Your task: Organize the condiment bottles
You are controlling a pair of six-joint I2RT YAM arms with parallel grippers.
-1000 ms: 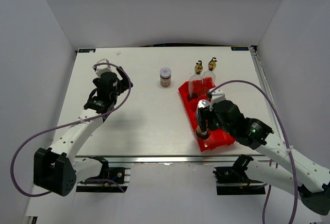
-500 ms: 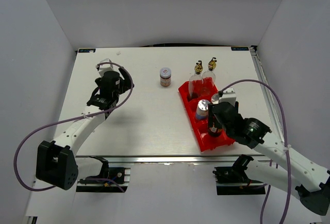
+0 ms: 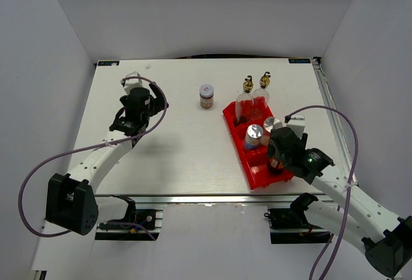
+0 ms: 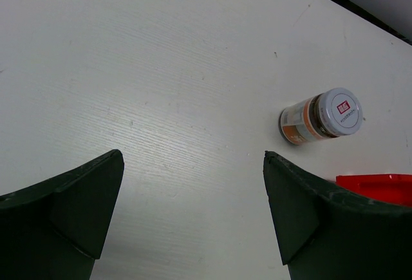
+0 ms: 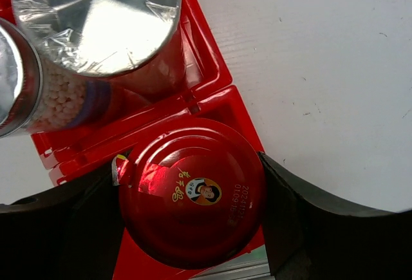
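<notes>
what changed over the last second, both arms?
The right gripper, shut on the red-lidded jar, carried it rightward across the near end of the red bin; the jar is still gripped there. The left gripper, open and empty, edged slightly farther out. The grey-lidded jar, both glass bottles and both silver-topped shakers show no move.

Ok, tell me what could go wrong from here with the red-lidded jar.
1. The right gripper holds the red-lidded jar at the red bin's near-end compartment; released before it seats, it might tip.
2. The silver-topped shakers stand just beyond the divider; the fingers could knock them on pulling away.
3. The bin's end lies near the table edge; a shove might slide it.
</notes>
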